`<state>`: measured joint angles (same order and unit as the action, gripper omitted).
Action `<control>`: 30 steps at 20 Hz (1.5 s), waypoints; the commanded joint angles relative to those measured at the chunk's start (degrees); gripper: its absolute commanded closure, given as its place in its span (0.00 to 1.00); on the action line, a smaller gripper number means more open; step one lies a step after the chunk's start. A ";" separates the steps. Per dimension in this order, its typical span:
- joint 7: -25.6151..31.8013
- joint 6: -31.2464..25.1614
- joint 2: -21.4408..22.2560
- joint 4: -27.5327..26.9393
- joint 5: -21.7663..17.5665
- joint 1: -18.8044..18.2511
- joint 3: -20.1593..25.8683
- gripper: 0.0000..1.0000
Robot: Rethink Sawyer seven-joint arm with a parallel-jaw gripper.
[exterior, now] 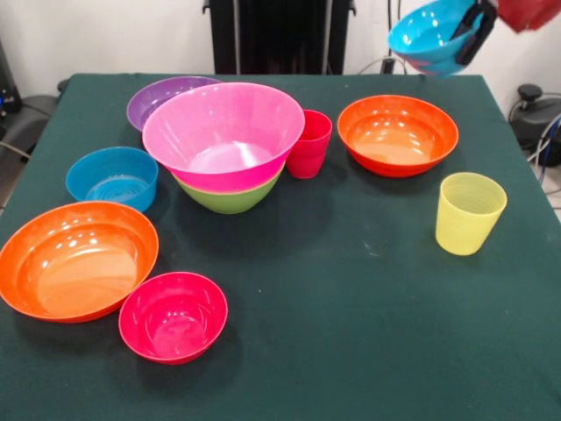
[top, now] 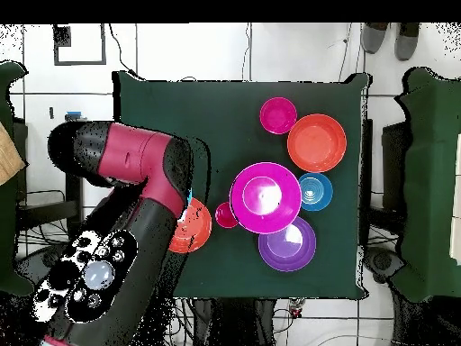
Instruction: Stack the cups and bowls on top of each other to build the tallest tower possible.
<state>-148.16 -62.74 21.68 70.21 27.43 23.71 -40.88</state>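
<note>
Black tool (exterior: 473, 33) pinches the rim of a glossy blue plastic bowl (exterior: 429, 35), tilted, high above the green counter (exterior: 351, 289); a wide orange bowl (exterior: 397, 134) sits below.

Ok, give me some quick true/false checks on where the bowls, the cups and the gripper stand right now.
1. The gripper holds a small blue bowl up in the air. True.
2. The large pink bowl sits inside the green bowl. True.
3. The yellow cup is stacked in the red cup. False: it stands alone on the table.
4. The purple bowl tops the tower. False: it rests on the table behind the tower.
</note>
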 commanded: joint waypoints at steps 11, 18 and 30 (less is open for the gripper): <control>7.78 0.92 5.95 4.90 -12.71 -6.00 6.40 1.00; 8.61 3.35 6.85 6.11 -16.27 -7.18 8.28 1.00; 10.15 3.67 7.86 6.12 -22.30 -8.03 9.57 1.00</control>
<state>-148.16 -60.95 30.23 72.40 11.57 16.88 -39.93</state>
